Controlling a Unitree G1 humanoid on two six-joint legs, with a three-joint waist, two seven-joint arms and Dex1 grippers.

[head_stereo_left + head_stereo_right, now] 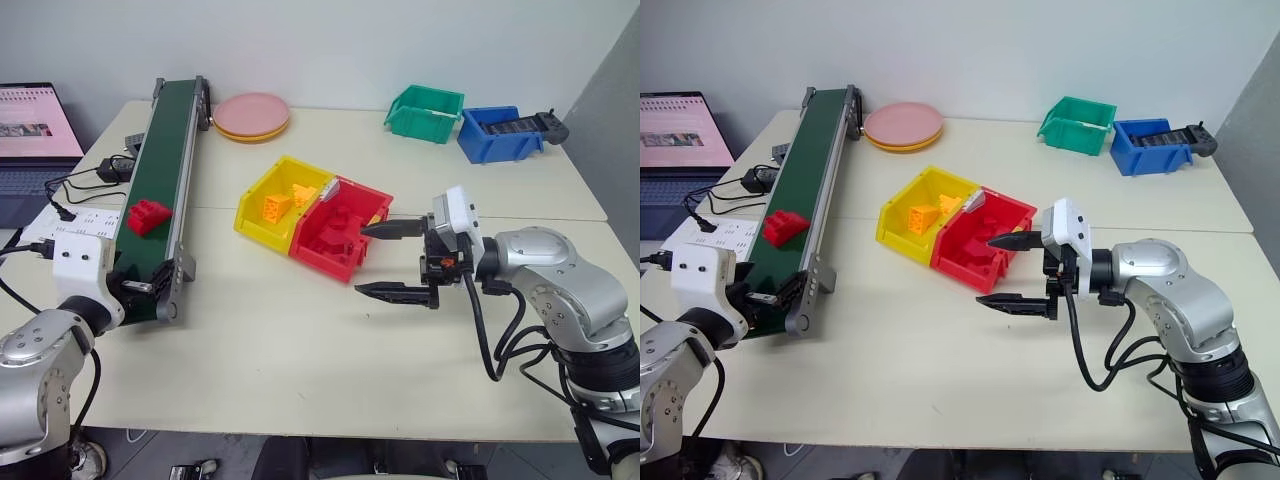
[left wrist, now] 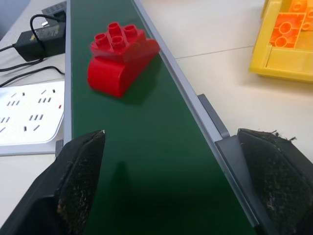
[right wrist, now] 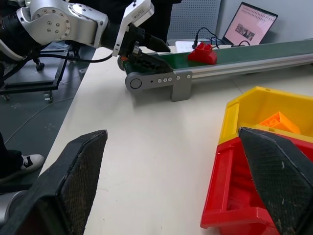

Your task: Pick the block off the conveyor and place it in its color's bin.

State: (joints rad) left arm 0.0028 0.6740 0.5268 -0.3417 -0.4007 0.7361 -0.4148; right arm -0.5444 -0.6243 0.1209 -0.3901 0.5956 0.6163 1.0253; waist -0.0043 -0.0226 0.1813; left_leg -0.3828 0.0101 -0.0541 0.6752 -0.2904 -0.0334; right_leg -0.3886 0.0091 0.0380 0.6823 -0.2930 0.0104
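Note:
The red block [image 1: 148, 215] lies on the dark green belt of the conveyor [image 1: 170, 140], a short way up from its near end. My left gripper [image 2: 171, 136] hovers open over that near end, pointing along the belt, with the block [image 2: 121, 58] ahead of its fingers and apart from them. The red bin [image 1: 360, 189] sits mid-table, joined to a yellow bin [image 1: 255, 215], and has red bricks inside. My right gripper [image 1: 362, 260] stands open and empty just right of the red bin's front, pointing left.
Orange-yellow bricks lie in the yellow bin. Pink plates [image 1: 251, 116] sit at the conveyor's far end. A green bin [image 1: 425, 112] and a blue bin [image 1: 500, 133] stand at the back right. A laptop [image 1: 35, 135], a power strip [image 1: 85, 222] and cables lie left of the conveyor.

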